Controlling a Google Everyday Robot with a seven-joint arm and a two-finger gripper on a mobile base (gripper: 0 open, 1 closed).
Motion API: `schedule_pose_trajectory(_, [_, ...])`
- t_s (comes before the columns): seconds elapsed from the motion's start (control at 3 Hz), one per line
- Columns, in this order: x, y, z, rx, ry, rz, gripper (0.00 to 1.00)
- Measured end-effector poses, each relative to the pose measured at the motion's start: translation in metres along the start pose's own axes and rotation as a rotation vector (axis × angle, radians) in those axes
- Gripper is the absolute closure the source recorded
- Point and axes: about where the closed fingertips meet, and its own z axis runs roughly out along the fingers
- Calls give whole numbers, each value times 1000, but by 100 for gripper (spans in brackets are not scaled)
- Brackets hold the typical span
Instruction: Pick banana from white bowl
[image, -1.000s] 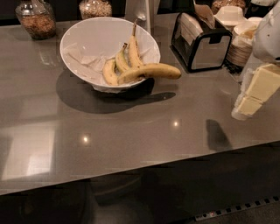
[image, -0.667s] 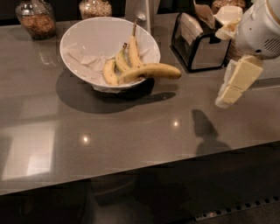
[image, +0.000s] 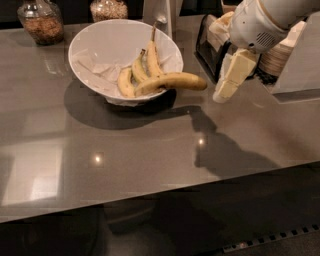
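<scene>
The banana (image: 172, 81) lies across the right rim of the white bowl (image: 100, 40), near the far edge of the worktop (image: 125, 150). The gripper (image: 223, 91) hangs just right of its tip, not touching; open or closed, I cannot tell.

The bowl (image: 95, 37) is wide, round and glossy white, lined with crumpled white paper. It stands upright on the grey surface (image: 150, 150), toward 11 o'clock of the view. The banana (image: 170, 81) is the longest and thickest fruit in it: yellow, gently curved, with faint brown marks. It lies almost level across the bowl's rim at about 4 o'clock. One end sits inside near the bowl's middle, and the other juts past the rim toward 3 o'clock, above the surface. The cream-coloured pincer (image: 222, 92) hangs at 3 o'clock from the banana's outer end, near it but apart, slanting down toward 7 o'clock.
</scene>
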Motion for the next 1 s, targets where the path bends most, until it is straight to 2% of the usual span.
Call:
schedule_pose_trajectory(0.33, [-14,-12,30,-33,-19,-33,0])
schedule_pose_trajectory(0.67, [-19,-17,56,-64,-9,-41,0])
schedule_pose_trajectory(1.0, [-20,-18,78,-91,27,-38,0])
